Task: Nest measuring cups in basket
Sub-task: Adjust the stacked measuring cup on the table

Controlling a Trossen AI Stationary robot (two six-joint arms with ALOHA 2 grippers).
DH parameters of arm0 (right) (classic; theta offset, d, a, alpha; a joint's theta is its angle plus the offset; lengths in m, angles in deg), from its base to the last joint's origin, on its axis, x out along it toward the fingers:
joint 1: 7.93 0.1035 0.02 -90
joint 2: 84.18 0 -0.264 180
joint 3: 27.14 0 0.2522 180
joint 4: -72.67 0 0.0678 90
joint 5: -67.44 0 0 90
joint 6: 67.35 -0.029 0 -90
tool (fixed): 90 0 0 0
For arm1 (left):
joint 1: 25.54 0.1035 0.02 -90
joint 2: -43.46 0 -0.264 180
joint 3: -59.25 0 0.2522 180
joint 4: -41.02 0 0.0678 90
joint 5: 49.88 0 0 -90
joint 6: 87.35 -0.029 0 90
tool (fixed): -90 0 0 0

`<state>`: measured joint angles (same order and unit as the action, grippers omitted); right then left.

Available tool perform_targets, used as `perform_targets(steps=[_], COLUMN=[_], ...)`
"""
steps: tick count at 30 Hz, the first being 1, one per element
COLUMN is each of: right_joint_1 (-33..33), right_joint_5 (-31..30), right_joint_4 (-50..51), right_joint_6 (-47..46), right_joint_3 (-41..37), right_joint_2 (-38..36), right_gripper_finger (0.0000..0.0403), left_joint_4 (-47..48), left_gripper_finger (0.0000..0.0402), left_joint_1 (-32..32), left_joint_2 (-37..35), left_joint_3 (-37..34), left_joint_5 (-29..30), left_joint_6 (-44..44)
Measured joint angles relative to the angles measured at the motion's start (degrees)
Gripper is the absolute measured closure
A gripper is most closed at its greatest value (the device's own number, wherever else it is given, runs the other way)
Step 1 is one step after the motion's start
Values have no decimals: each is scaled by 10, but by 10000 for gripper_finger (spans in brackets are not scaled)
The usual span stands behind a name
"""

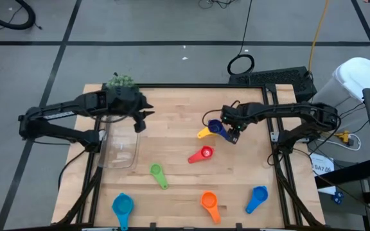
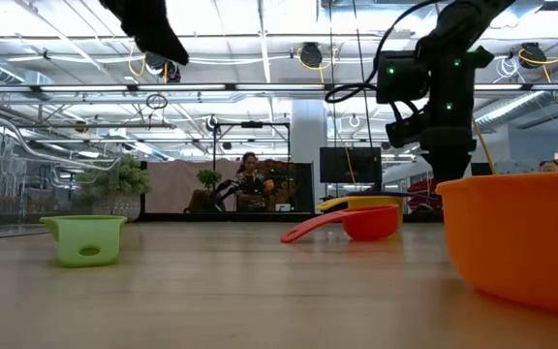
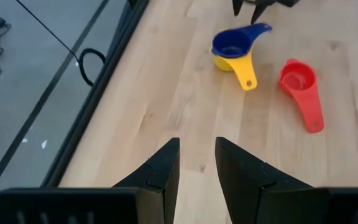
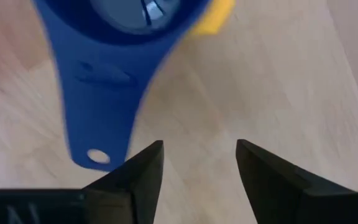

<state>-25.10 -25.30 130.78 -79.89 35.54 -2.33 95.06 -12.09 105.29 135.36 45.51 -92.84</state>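
Observation:
A dark blue measuring cup (image 1: 215, 126) sits nested in a yellow cup (image 1: 203, 133) at mid-table. My right gripper (image 4: 197, 168) hangs open just right of the blue cup's handle (image 4: 98, 106), its fingers pointing down and nothing between them. My left gripper (image 3: 197, 162) hovers above the far left of the table, over the basket (image 1: 117, 151), with a narrow gap between its fingers, which hold nothing. The basket is a clear tray lying flat at the left. A red cup (image 1: 202, 154) lies on the wood near the nested pair.
A green cup (image 1: 158, 174), a light blue cup (image 1: 122, 206), an orange cup (image 1: 209, 203) and another light blue cup (image 1: 257, 198) lie toward the near edge. A green potted plant sits at the far left edge. Bare wood lies between basket and cups.

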Motion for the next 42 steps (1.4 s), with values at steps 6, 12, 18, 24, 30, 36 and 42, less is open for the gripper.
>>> perform_targets(steps=[6, 12, 18, 24, 30, 36, 42], right_joint_1=[30, 46, 49, 49, 49, 49, 49], right_joint_5=[0, 0, -1, -2, -4, -4, -4], right_joint_4=[-30, -46, -45, -43, -47, -53, -53], right_joint_6=[-3, -13, -9, 6, 17, 21, 27], right_joint_3=[-2, -3, -3, -3, -3, -3, -3], right_joint_2=[0, 0, 0, 0, 0, 0, 0], right_gripper_finger=[219, 225, 227, 227, 227, 227, 227], left_joint_4=[-47, -85, -123, -175, -236, -282, -339], left_gripper_finger=[295, 295, 295, 295, 295, 295, 295], left_joint_1=[0, 8, 16, 16, 24, 35, 39], left_joint_2=[43, 96, 168, 221, 254, 316, 385], left_joint_3=[0, 0, 0, 0, 0, -2, -1], left_joint_5=[0, 0, -12, -14, 13, 21, 1], left_joint_6=[-2, -10, -11, -15, -15, -7, 1])
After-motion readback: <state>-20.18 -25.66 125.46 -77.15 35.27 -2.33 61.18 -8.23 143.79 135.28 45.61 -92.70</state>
